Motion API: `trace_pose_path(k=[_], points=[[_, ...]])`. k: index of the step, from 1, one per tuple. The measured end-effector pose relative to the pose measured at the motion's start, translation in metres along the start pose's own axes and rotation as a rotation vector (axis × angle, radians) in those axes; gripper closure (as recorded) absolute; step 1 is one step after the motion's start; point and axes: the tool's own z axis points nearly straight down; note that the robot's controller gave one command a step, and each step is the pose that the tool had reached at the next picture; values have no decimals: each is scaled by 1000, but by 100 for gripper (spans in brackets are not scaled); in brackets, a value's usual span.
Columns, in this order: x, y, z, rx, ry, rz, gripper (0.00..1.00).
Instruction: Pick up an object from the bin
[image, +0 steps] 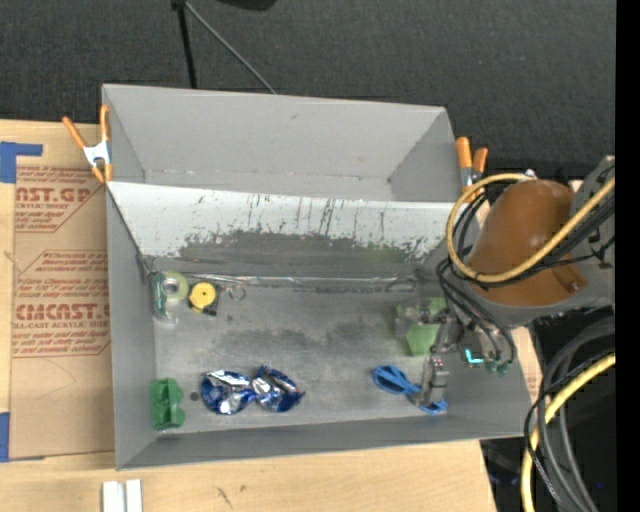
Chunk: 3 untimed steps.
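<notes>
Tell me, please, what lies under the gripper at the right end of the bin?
A blue looped object lies on the bin floor beneath the gripper, which covers its right end. A pale green thing behind it is partly hidden under the arm.

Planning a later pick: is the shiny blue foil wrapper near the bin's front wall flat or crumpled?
Crumpled: the shiny blue foil wrapper lies bunched in wrinkled lumps, creases catching the light, not spread flat.
</notes>
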Motion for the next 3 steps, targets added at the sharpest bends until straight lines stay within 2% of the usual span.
trace_pose_path(k=[1,2,3], points=[[2,-43,85,3,-17,-133,0],[4,-42,84,1,-8,-136,100],[-7,-37,-49,4,-16,-174,100]])
